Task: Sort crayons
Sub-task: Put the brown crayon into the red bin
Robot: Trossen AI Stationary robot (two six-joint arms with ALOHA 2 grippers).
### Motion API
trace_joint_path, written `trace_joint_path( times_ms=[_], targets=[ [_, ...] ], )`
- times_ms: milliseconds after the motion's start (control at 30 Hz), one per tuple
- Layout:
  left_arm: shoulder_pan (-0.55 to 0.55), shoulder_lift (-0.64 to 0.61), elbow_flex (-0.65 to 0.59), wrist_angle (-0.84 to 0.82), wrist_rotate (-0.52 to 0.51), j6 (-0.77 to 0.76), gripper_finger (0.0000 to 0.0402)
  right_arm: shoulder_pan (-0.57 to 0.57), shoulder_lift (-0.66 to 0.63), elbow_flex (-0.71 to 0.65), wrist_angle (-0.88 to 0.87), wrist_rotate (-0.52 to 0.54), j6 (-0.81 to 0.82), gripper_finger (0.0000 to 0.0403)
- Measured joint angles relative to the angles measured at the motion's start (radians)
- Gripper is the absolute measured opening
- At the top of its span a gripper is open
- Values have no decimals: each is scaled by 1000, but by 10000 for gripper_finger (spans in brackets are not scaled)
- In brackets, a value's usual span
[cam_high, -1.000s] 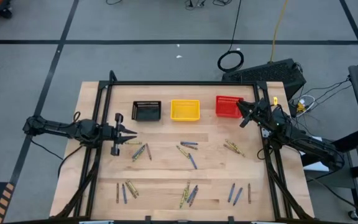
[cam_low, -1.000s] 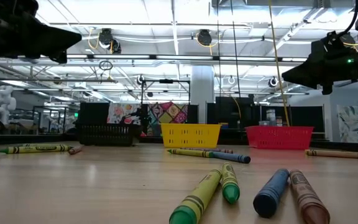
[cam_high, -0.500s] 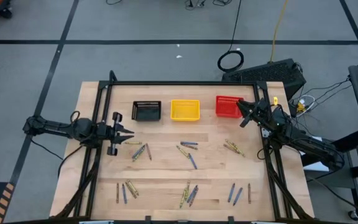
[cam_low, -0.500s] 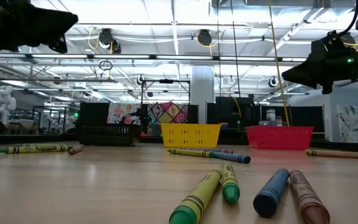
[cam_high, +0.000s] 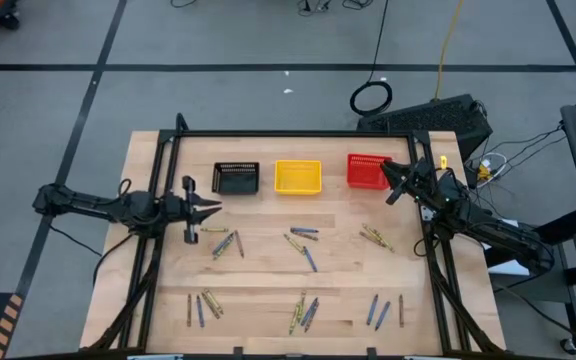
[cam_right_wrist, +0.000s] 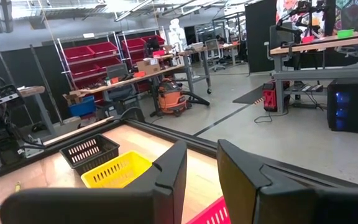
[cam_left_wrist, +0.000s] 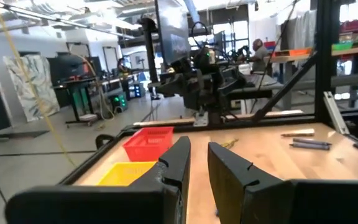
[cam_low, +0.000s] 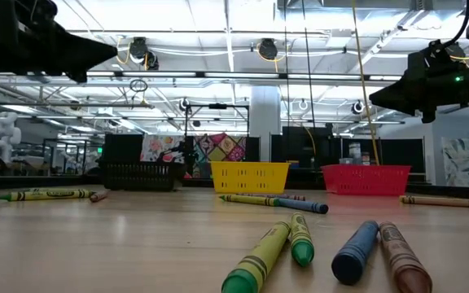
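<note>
Several crayons lie flat on the wooden table in loose clusters: three across the middle point(cam_high: 226, 244) point(cam_high: 302, 240) point(cam_high: 375, 237) and three near the front edge point(cam_high: 303, 313). Some lie close in the low view point(cam_low: 279, 244). My left gripper point(cam_high: 213, 208) hovers level over the table's left side, pointing right. It is open with a narrow gap point(cam_left_wrist: 197, 158) and nothing is in it. My right gripper point(cam_high: 388, 184) hovers at the far right beside the red basket point(cam_high: 366, 171). It is open point(cam_right_wrist: 202, 163) and holds nothing.
A black basket point(cam_high: 236, 178), a yellow basket point(cam_high: 298, 177) and the red one stand in a row along the far side. A dark metal frame point(cam_high: 288, 134) borders the table. Bare wood lies between the crayon clusters.
My left gripper has turned a little at the wrist. Its fingertips have swung slightly toward the far edge, tipping up and then back down, while it stays over the table's left side. Its finger gap is unchanged.
</note>
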Motion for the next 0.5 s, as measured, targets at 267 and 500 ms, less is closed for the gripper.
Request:
trace_joint_path(
  times_ms=[267, 500],
  targets=[
    [0, 79, 0, -30, -150, -220, 63, 0, 0, 0, -2, 3, 19, 77],
    [0, 139, 17, -24, -245, -254, 63, 0, 0, 0, -2, 4, -36, 85]
  ],
)
